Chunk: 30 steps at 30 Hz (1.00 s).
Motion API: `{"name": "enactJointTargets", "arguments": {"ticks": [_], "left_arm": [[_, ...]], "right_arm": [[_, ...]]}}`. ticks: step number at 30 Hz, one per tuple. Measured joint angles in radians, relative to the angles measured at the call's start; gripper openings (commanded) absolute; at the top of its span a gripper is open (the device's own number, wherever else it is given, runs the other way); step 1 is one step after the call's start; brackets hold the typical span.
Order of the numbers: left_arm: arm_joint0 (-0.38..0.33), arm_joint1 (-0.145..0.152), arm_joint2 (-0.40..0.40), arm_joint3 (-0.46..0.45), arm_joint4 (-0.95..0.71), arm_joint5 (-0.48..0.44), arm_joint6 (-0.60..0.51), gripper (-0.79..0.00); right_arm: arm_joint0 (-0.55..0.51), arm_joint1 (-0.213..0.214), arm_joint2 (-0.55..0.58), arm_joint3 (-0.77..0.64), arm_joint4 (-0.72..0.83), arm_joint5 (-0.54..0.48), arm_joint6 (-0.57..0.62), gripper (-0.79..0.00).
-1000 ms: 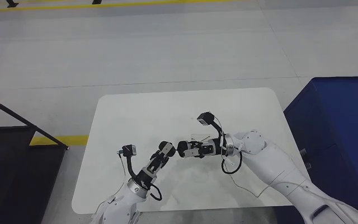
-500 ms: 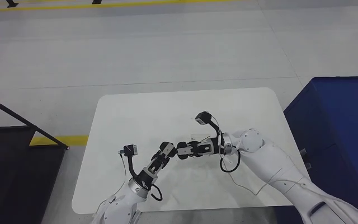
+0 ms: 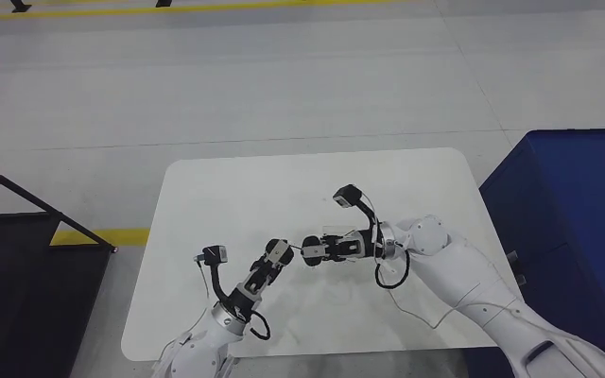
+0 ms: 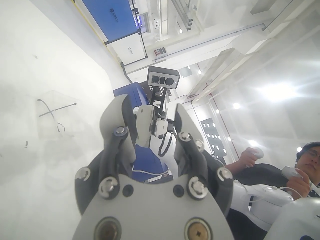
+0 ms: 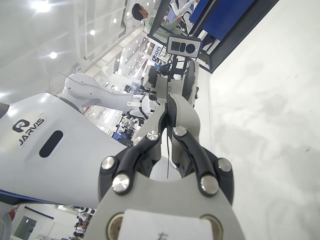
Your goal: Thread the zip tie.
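— First entry, and where kept?
— Zip tie [image 5: 166, 93]: thin dark strip, pinched between the pads of the right claw [image 5: 168, 106]. Runs straight out past that claw's tips toward the left claw [image 5: 170, 78]. Free tail trails back between the right claw's fingers toward its wrist. Held over the white table [image 3: 236, 189].

— Difference from a second ago?
— Then: tips of the two claws all but touching. Now: a small gap between them in the top view. Left claw [image 3: 276, 251] still in place, its fingers now opening. Right claw shifted only slightly, grip on the strip newly taken.

— Right claw, opening?
— Closed tight on the strip, pads together, with no gap beyond the strip's own thickness.

— Left claw?
— Fingers [image 4: 117, 116] spread wide apart. Faces the right claw tip to tip, with that claw framed in the gap between them in the left wrist view. Cannot tell whether the strip's far end reaches in between those fingers or touches either one.

— Remaining stock?
— Clear packet [image 3: 333, 232] with a few dark ties inside, flat on the table. Just beyond the right claw, on the side away from the robot. Apart from both claws.
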Motion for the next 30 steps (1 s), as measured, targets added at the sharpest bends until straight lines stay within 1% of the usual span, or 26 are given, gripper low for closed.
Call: {"name": "enactJointTargets", "arguments": {"ticks": [3,6,8,12,14,15,17,21,22,29,30], "left_arm": [[0.013,0.002,-0.027,-0.004,-0.028,-0.031,0.001,0.0],[0.013,0.002,-0.028,-0.004,-0.029,-0.033,0.0,0.0],[0.013,0.002,-0.027,-0.004,-0.029,-0.032,0.0,0.0],[0.013,0.002,-0.027,-0.004,-0.029,-0.032,0.0,0.0],[0.013,0.002,-0.027,-0.004,-0.029,-0.032,0.0,0.0],[0.013,0.002,-0.027,-0.004,-0.029,-0.032,0.0,0.0],[0.013,0.002,-0.027,-0.004,-0.029,-0.032,0.001,0.0],[0.013,0.002,-0.027,-0.004,-0.029,-0.032,0.001,0.0],[0.013,0.002,-0.027,-0.004,-0.029,-0.032,0.001,0.0],[0.014,0.002,-0.026,-0.003,-0.031,-0.03,-0.001,0.0],[0.012,0.003,-0.019,0.003,-0.048,-0.011,-0.02,0.0]], "right_arm": [[-0.008,0.013,0.031,-0.001,0.015,0.005,0.005,-0.785],[-0.014,0.03,0.067,-0.007,0.012,0.018,0.018,-0.785],[-0.013,0.033,0.072,-0.009,-0.015,0.018,0.019,-0.785],[-0.013,0.033,0.071,-0.008,-0.014,0.018,0.017,-0.785],[-0.021,0.035,0.085,0.005,-0.024,0.029,-0.006,-0.785],[-0.031,0.04,0.104,0.02,-0.032,0.035,-0.039,-0.785],[-0.051,0.05,0.14,0.039,-0.025,0.034,-0.061,-0.785],[-0.107,0.076,0.209,0.014,0.011,0.041,0.016,-0.785],[-0.118,0.079,0.219,0.004,0.013,0.047,0.018,-0.785],[-0.127,0.08,0.226,-0.007,0.011,0.058,0.007,-0.785],[-0.129,0.079,0.225,-0.017,0.007,0.071,-0.015,-0.785]]}}
